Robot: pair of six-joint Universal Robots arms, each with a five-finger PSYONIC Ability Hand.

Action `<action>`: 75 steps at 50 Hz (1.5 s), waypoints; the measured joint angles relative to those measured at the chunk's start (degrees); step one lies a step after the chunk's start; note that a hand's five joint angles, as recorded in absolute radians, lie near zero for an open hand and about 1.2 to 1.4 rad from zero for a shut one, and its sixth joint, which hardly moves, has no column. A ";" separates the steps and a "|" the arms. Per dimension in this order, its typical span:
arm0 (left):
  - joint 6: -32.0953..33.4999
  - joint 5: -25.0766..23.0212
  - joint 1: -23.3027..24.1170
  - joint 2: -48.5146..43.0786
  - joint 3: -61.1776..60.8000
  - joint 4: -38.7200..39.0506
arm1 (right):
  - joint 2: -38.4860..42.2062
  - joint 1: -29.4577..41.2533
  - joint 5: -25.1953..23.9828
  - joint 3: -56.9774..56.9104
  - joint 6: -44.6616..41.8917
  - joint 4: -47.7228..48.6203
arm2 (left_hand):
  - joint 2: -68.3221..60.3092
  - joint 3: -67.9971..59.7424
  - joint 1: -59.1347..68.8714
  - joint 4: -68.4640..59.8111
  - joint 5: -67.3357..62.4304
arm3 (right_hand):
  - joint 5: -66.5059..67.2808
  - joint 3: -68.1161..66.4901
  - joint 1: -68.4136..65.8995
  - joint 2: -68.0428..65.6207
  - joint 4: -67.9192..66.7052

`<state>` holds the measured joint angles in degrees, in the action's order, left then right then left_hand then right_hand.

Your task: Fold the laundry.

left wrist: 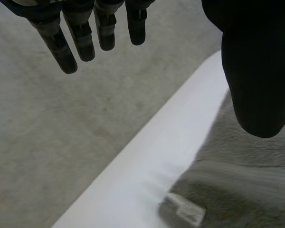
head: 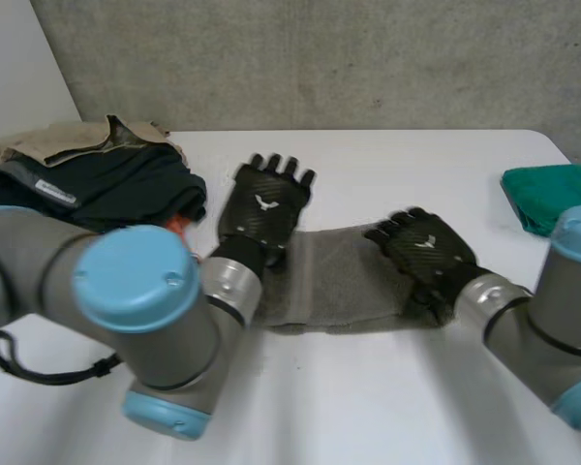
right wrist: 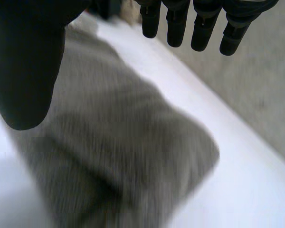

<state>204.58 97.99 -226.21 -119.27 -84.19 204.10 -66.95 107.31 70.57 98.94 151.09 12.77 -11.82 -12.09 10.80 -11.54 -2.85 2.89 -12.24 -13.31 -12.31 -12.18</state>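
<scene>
Across the middle of the white table (head: 368,407), from the head view: long grey terry towel (head: 344,281), lying flat as a folded strip, running left to right. Left hand (head: 264,208) poised at its left end, fingers straight, holding nothing. Right hand (head: 424,247) over its right end, likewise spread and empty. Far left, heap of dark green and beige garments (head: 97,179), with a small orange-red scrap (head: 179,225) at its near edge, close by the left arm. Far right, folded teal cloth (head: 547,194), well apart.

From the left wrist view: fingers (left wrist: 80,40) straight, thumb apart from them, towel end (left wrist: 256,180) with a white label (left wrist: 183,210) under the palm, bare table beside it.

From the right wrist view: fingers (right wrist: 175,28) extended, nothing pinched, towel (right wrist: 128,152) bulging under the palm.

Judged step: between folds, strip made, ends not yet brought together. Next move likely calls for pinching one end and carrying it over the other, edges kept square. Risks: thick pile slipping from a shallow pinch; left arm brushing the heap.
</scene>
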 measured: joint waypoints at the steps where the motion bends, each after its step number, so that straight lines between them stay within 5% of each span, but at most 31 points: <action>1: 0.04 -0.05 0.38 -1.20 0.84 -0.17 | 0.27 -1.09 0.06 0.41 -0.30 -0.44 | 0.00 0.00 0.00 0.00 0.00 | 0.01 -0.01 -0.01 -0.01 -0.01; 4: 0.19 -0.11 1.07 -4.43 2.89 -0.90 | 1.34 -3.52 0.59 1.19 -2.29 -1.16 | 0.00 0.00 0.00 0.00 0.00 | 2.91 -3.69 -2.58 -3.49 -3.75; 6: 0.29 -0.05 1.24 -6.56 4.05 -1.80 | 2.43 -5.55 1.81 1.53 -5.42 -1.33 | 0.00 0.00 0.00 0.00 0.00 | 22.62 -22.85 -22.90 -24.48 -22.78; 7: 0.32 0.00 1.25 -7.48 4.49 -2.41 | 2.84 -6.34 2.59 1.56 -7.06 -1.25 | 0.00 0.00 0.00 0.00 0.00 | 22.62 -22.85 -22.90 -24.48 -22.78; 8: 0.33 0.08 1.23 -8.24 4.85 -3.11 | 3.14 -6.94 3.37 1.54 -8.54 -1.11 | 0.00 0.00 0.00 0.00 0.00 | 41.52 -42.19 -38.87 -43.64 -41.98; 10: 0.32 0.23 1.17 -9.22 5.21 -4.58 | 3.46 -7.63 4.97 1.33 -11.31 -0.44 | 0.00 0.00 0.01 0.00 0.00 | 49.81 -51.88 -45.78 -51.55 -51.82; 20: -0.20 5.17 0.12 -3.70 1.84 -10.41 | 2.41 1.21 9.50 -3.82 -24.10 4.93 | 0.00 0.00 0.00 0.00 0.00 | 52.57 -56.02 -47.97 -53.21 -56.48; 28: -0.31 9.16 -3.73 5.91 -5.55 -10.56 | 4.10 17.68 4.58 -7.01 -26.56 10.33 | 0.00 0.00 0.01 0.00 0.00 | 53.60 -56.02 -47.97 -53.21 -56.56; 32: -0.36 9.37 -6.16 8.63 -8.73 -10.19 | 6.57 22.08 0.50 -7.01 -26.24 11.94 | 0.00 0.00 0.00 0.00 0.00 | 53.60 -55.47 -47.97 -53.21 -55.73; 37: -0.62 8.95 -7.92 9.32 -9.56 -9.72 | 8.07 23.14 -1.09 -7.45 -21.45 12.18 | 0.00 0.00 0.00 0.00 0.00 | 8.67 -11.20 -5.62 -8.46 -11.30; 40: -1.26 8.39 -7.94 9.06 -8.38 -9.30 | 6.71 21.74 -0.43 -7.43 -14.86 11.85 | 0.00 0.00 0.00 0.00 0.00 | 0.05 -0.71 0.01 -0.22 -0.92; 48: -7.47 2.84 -4.90 6.45 -0.59 -8.38 | -4.29 10.46 0.86 -6.72 15.69 7.32 | 0.00 0.00 0.05 0.00 0.00 | -0.04 -0.07 0.01 -0.07 -0.02; 53: -11.57 -1.41 -2.10 1.97 5.83 -8.93 | -5.89 4.97 0.01 -9.69 26.30 -0.76 | -0.02 0.00 0.17 -0.01 0.00 | -0.04 -0.07 0.01 -0.07 -0.02; 58: -13.22 -0.68 -0.53 -3.34 10.79 -12.03 | -0.54 3.38 -2.29 -16.11 27.17 -10.25 | -0.04 0.00 0.17 -0.02 -0.01 | -0.04 -0.07 0.01 -0.07 -0.02; 66: -12.47 7.20 -0.19 -10.44 13.81 -19.25 | 12.18 3.62 -5.97 -28.01 24.58 -21.99 | -0.04 0.00 0.17 -0.01 -0.01 | -0.04 -0.07 0.01 -0.07 -0.02; 75: -11.86 8.84 -0.30 -14.52 13.51 -24.79 | 21.35 5.51 -3.20 -33.70 20.46 -24.87 | -0.05 0.00 0.17 -0.01 0.00 | -0.05 -0.08 0.01 -0.06 -0.02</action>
<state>192.72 106.83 -226.51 -133.79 -70.68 179.31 -45.60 112.82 67.37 65.24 171.55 -12.09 -11.86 -12.10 10.97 -11.55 -2.86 2.85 -12.31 -13.29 -12.37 -12.20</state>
